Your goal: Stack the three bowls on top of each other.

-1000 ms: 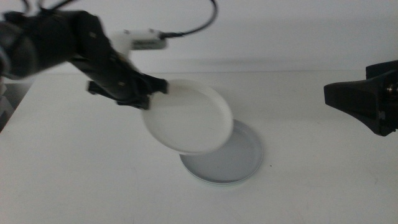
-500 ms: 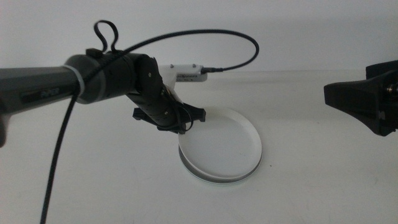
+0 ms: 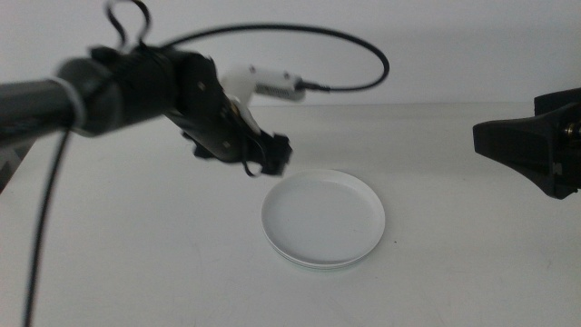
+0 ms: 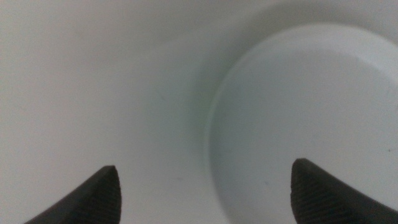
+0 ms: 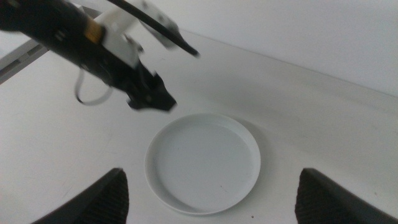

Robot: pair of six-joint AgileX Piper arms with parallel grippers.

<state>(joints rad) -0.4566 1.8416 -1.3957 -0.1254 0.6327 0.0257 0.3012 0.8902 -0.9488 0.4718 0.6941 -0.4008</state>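
All three views share the white bowl (image 3: 323, 216).

Two dark jaw tips of the left gripper (image 4: 202, 193) are seen spread wide apart. A white bowl (image 4: 311, 118) is seen on the table (image 4: 93, 81) beyond them.

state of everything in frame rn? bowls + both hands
white bowl: released, upright, nested on top of the stack.
lower bowl: under the white one, only a rim sliver shows.
third bowl: cannot be told apart.
left hand: open, empty, above the stack's far-left edge.
right hand: open, empty, waiting at the right side.
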